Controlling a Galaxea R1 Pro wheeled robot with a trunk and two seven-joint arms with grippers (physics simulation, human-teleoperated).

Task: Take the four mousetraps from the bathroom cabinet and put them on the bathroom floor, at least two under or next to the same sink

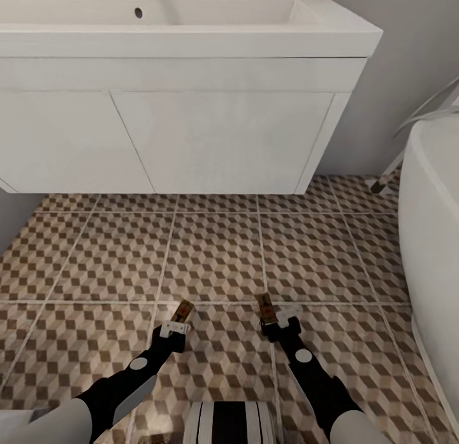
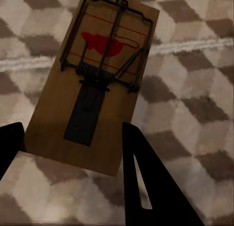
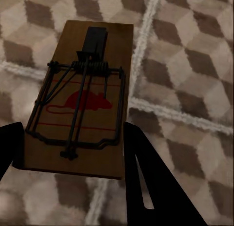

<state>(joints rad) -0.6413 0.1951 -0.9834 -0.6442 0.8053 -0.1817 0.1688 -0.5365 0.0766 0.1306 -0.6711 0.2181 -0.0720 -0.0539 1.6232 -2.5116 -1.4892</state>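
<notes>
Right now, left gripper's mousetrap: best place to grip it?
Grip the mousetrap by its bare wooden end, pinching across the long edges, where the left gripper already has it. Wire spring and bar crowd the far end, so stay clear of that.

**Cube-patterned tile floor below the vanity**

The bathroom floor [image 1: 217,252] is square tiles printed with brown, beige and white cubes, divided by pale grout lines. At 3 o'clock in the head view a white bathtub [image 1: 433,240] stands on it. At 12 o'clock the tiles run beneath a white wall-hung vanity [image 1: 191,138] that does not touch them.
</notes>
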